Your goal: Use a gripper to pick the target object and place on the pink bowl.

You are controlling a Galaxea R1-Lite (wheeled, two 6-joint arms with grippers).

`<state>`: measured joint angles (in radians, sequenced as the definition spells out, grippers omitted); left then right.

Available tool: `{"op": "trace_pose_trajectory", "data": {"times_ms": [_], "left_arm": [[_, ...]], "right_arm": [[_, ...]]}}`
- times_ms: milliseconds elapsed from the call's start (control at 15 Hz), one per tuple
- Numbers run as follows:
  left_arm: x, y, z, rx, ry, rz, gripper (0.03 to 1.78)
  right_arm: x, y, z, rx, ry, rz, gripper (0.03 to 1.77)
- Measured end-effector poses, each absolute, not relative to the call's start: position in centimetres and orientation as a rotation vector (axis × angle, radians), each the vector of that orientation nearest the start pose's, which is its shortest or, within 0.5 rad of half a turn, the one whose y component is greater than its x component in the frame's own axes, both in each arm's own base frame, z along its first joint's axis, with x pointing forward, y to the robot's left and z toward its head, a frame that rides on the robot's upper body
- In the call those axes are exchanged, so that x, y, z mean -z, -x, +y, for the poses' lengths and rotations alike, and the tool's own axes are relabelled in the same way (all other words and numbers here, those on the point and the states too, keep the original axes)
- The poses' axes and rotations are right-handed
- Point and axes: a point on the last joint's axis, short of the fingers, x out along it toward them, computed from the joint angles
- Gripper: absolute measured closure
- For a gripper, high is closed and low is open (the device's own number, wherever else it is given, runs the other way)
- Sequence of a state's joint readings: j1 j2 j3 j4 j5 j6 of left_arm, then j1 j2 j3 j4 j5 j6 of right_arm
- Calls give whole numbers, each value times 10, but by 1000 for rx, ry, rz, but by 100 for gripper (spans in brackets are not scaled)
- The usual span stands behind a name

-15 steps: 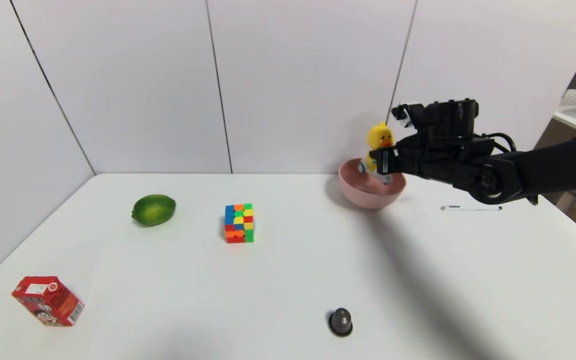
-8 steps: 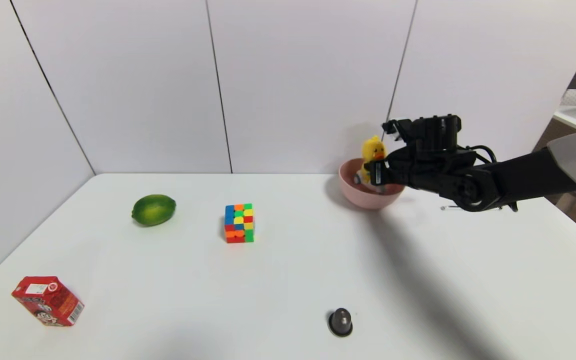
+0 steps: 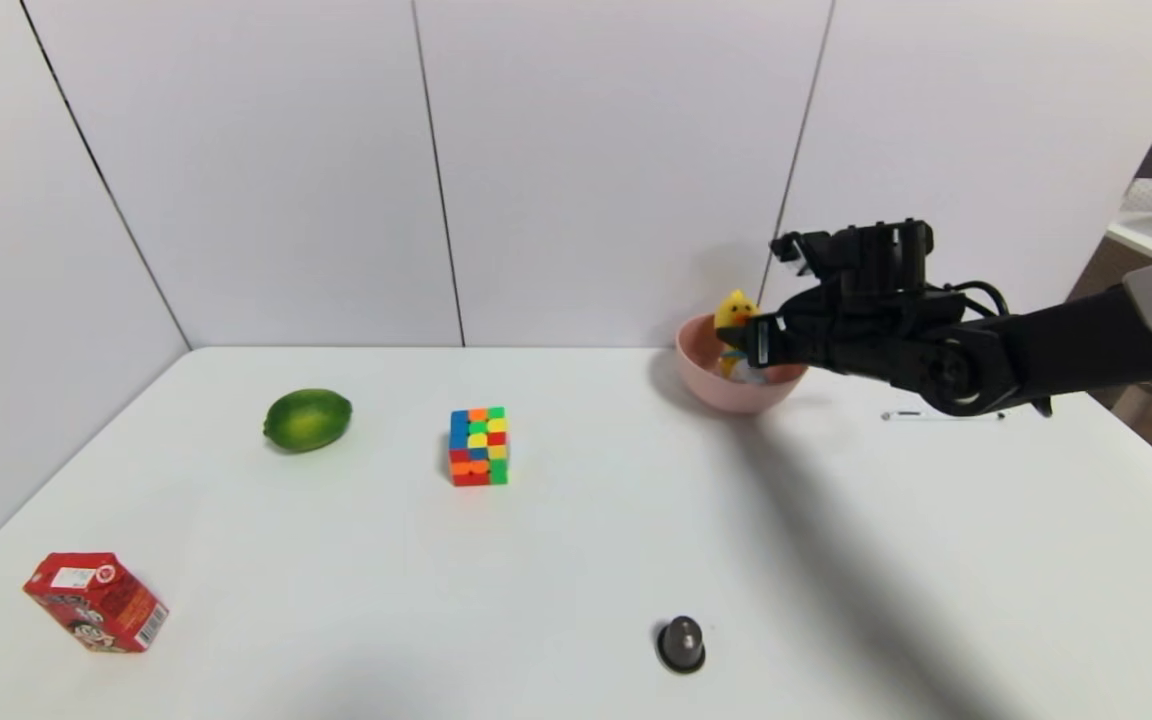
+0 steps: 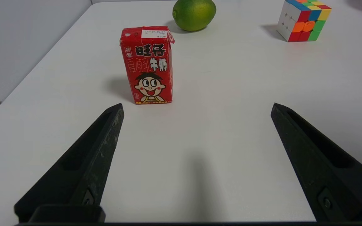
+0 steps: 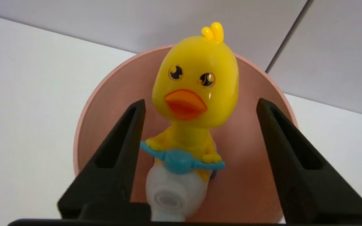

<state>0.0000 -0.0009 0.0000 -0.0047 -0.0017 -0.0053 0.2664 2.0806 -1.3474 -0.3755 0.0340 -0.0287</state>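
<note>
Jaws of the right gripper (image 5: 200, 102) stand apart, either side of the duck. White tabletop (image 3: 576, 560) carries the pink bowl (image 3: 726, 393); yellow duck (image 5: 196, 84) sits inside it. Left gripper (image 4: 198, 108) idles over the tabletop, jaws wide apart, near the red carton (image 4: 149, 66).

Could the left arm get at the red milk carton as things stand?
Probably yes: the left gripper is open and faces the red milk carton, with nothing visible between them.
</note>
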Motion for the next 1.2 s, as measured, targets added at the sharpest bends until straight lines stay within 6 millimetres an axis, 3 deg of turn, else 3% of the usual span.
{"op": "trace_pose_trajectory", "data": {"times_ms": [200,400,733,933,1200], "left_arm": [[-76,23,0,2,5,-5,12],[-76,23,0,1,6,-6,12],[-76,23,0,2,5,-5,12],[-76,23,0,2,5,-5,12],[-76,23,0,1,5,-6,12]], "right_arm": [[-184,-390,106,-298,76,410,41],[-217,-357,95,-286,81,465,31],[-270,-269,59,-179,94,540,20],[-273,-210,37,-78,81,542,17],[-243,-128,13,4,50,506,14]]}}
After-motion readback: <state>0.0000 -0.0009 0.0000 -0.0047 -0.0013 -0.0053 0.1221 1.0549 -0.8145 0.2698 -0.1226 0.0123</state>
